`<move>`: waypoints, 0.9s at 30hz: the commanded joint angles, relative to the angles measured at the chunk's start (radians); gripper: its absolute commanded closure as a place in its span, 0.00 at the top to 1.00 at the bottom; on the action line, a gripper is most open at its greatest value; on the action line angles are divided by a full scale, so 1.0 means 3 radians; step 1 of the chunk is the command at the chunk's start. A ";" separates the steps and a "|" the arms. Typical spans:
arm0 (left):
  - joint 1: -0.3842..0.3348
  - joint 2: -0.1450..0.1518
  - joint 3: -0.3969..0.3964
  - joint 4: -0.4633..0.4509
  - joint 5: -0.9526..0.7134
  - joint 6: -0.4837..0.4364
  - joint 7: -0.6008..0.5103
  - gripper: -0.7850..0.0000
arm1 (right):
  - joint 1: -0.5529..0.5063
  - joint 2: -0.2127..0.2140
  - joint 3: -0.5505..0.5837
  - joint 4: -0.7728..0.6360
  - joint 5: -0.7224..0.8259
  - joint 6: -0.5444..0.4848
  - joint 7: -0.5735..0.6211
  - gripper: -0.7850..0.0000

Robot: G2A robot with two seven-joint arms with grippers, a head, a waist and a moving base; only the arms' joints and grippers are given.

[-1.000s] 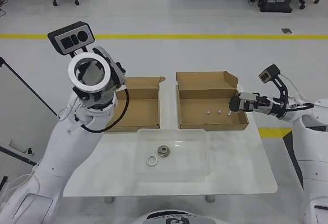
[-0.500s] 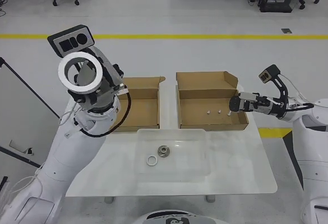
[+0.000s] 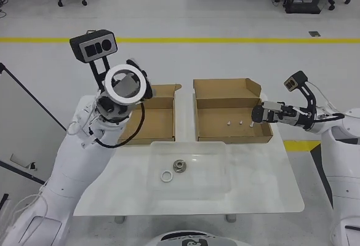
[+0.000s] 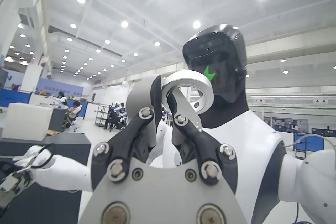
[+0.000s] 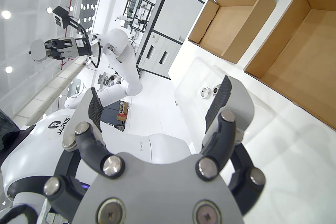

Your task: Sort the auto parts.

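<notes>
From above, my left claw point(image 3: 112, 101) is raised over the surface's far left corner, its fingers mostly hidden beneath the big metal ring point(image 3: 127, 86), which faces the camera. The ring and my forearm cover the left wall of the left cardboard box point(image 3: 158, 123). The right cardboard box point(image 3: 216, 120) sits just beside it along the far edge and holds three small white pieces point(image 3: 240, 122), too small for me to identify. My right claw point(image 3: 255, 113) hangs at that box's right wall, near the right edge. A clear tray point(image 3: 216, 184) lies at the middle, just nearer than the boxes, and holds a small ring point(image 3: 166, 176) and a flanged round part point(image 3: 179, 165) close together. The white surface point(image 3: 272, 178) shows between the tray and the right edge. At my left wrist, the claw point(image 4: 164, 99) is clenched on the big ring point(image 4: 183, 76), one finger outside the rim and the other through the hole. The fingers hide the near part of the rim. At my right wrist, the claw point(image 5: 158, 88) is released, fingers spread wide with nothing between them. Beyond it lies the tray point(image 5: 189, 70), where one fingertip hides part of the flanged part point(image 5: 216, 89) beside the small ring point(image 5: 204, 92). Past the tray, the right box point(image 5: 302, 46) is cut off at the frame edge. A grey cabinet point(image 5: 162, 33) stands off the left edge, and my left claw point(image 5: 46, 50) holds its ring well above the surface.
</notes>
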 commanded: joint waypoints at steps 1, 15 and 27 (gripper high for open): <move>0.0025 -0.0001 -0.0031 -0.0033 0.0264 0.0108 0.0071 0.00 | 0.0000 0.0000 0.0000 0.0000 0.0000 0.0000 0.0000 1.00; 0.0078 -0.0067 0.0023 -0.0212 -0.0105 -0.0055 0.0151 0.00 | 0.0000 0.0000 0.0000 0.0000 0.0000 0.0000 0.0000 1.00; 0.0026 -0.0116 -0.0054 -0.0056 -0.0616 -0.0098 -0.0325 0.00 | 0.0000 0.0000 0.0000 0.0000 0.0000 0.0000 0.0000 1.00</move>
